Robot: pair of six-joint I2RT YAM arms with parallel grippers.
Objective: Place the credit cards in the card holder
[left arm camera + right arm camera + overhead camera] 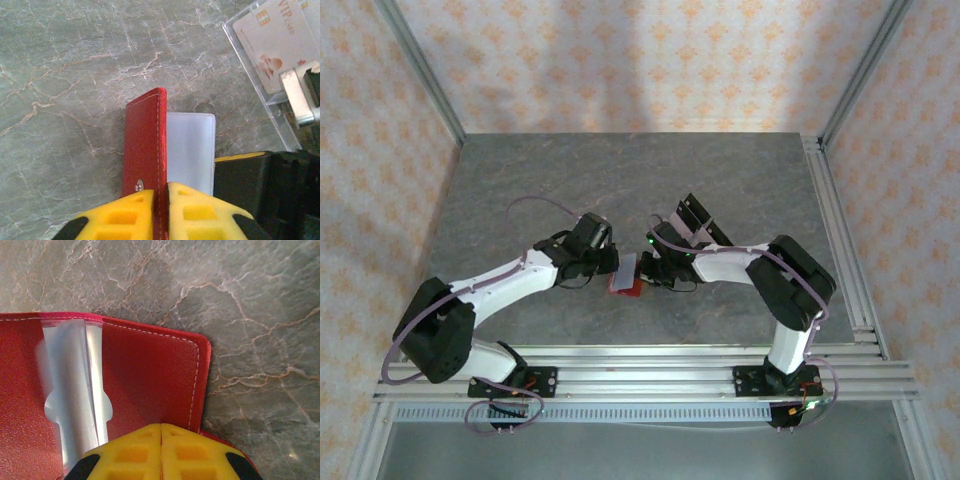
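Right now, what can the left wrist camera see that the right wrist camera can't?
Left wrist camera's extra: a pale card with a gold chip, under clear plastic, and the card holder's red flap seen edge-on. Right wrist camera's extra: the holder's open inside with its clear pocket. Both: the red holder, grey marbled table, and a yellow claw, the left claw pinching the flap, the right claw shut.

The holder is grained red leather-like stuff with pale stitching, a small metal snap and a glossy clear plastic sleeve inside. The table looks like matt veined stone. The card is smooth and the left gripper has matt yellow plastic fingers.
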